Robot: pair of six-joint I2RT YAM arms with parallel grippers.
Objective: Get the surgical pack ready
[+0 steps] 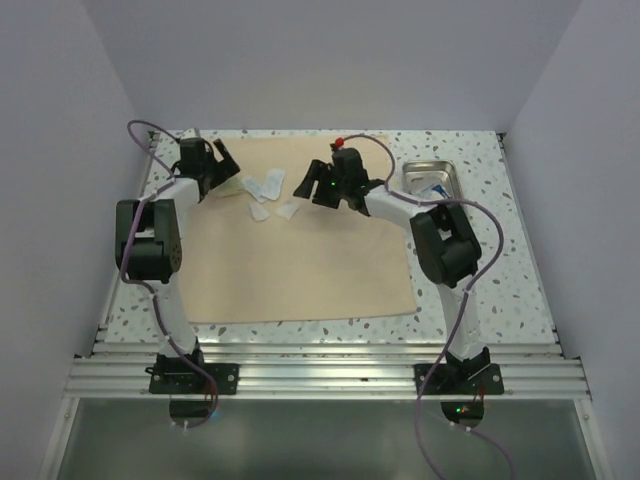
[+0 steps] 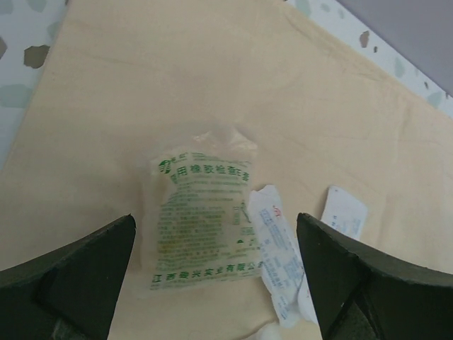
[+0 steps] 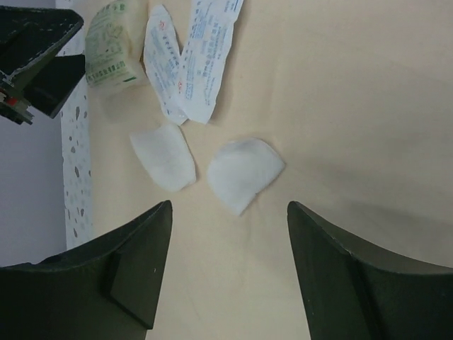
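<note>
The tan wrap sheet [image 1: 300, 250] lies flat on the table. On its far part lie a clear packet with green print [image 2: 202, 219], two white paper packets [image 2: 272, 244] [image 3: 205, 49] and two white gauze pads [image 3: 244, 172] [image 3: 164, 156]. My left gripper [image 1: 228, 158] is open above the green-print packet, which lies between its fingers [image 2: 71, 276]. My right gripper [image 1: 312, 185] is open just short of the gauze pads and holds nothing. The steel tray [image 1: 432, 180] sits at the far right with something white and blue in it.
White walls close in the speckled table [image 1: 500, 290] on three sides. An aluminium rail [image 1: 320, 375] runs along the near edge. Purple cables loop from both arms.
</note>
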